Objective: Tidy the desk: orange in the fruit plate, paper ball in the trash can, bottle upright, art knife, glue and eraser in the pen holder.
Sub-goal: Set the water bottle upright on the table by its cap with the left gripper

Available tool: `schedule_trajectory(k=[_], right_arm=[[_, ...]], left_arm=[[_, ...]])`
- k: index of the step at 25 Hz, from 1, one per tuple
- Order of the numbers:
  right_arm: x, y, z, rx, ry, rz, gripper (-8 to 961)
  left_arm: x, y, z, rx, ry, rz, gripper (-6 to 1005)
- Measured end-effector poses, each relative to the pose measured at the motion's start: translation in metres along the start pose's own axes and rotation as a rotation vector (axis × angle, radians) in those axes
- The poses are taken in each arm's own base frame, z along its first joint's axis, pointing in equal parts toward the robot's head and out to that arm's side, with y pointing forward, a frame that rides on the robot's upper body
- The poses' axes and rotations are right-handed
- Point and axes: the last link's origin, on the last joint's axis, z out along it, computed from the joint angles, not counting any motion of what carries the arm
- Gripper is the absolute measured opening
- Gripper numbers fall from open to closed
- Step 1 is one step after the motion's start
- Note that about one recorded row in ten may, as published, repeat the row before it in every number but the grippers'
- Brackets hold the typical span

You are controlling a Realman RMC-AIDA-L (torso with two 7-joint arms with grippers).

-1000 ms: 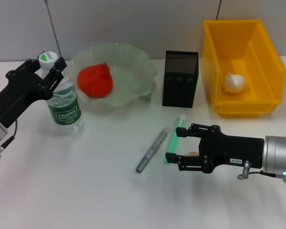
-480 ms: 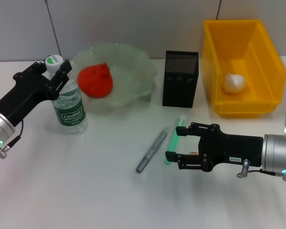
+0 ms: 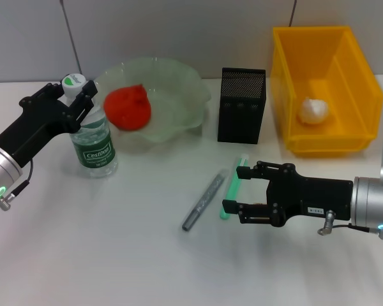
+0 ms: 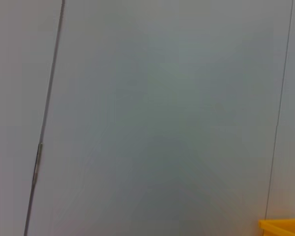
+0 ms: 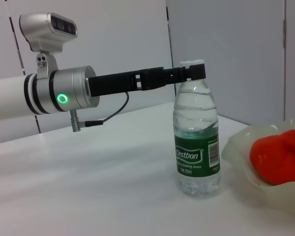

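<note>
The clear water bottle (image 3: 93, 145) with a green label stands upright on the white table left of the fruit plate (image 3: 179, 95). My left gripper (image 3: 76, 97) is shut on its neck just under the cap; this also shows in the right wrist view, with the gripper (image 5: 189, 74) at the bottle (image 5: 196, 147) top. The orange (image 3: 126, 107) lies in the plate. The paper ball (image 3: 314, 110) lies in the yellow bin (image 3: 354, 76). My right gripper (image 3: 235, 190) is open, low over the green glue stick (image 3: 233, 185). The grey art knife (image 3: 203, 201) lies just left of it. I cannot make out the eraser.
The black mesh pen holder (image 3: 241, 105) stands between the plate and the bin, behind the glue stick. The left wrist view shows only the grey wall and a corner of the yellow bin (image 4: 285, 227). Bare table lies in front of both arms.
My left gripper has carried the bottle a little to the right and lowered it a little onto the table. My right gripper has barely moved.
</note>
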Motion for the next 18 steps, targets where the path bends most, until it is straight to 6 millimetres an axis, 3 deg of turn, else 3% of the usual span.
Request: schedule_trajectory(k=[18], right_arm=[[-0.003, -0.0026, 0.0017, 0.003, 0.003, -0.004, 785]], left_arm=[[-0.0002, -0.0001, 0.0003, 0.004, 0.001, -0.008, 489]])
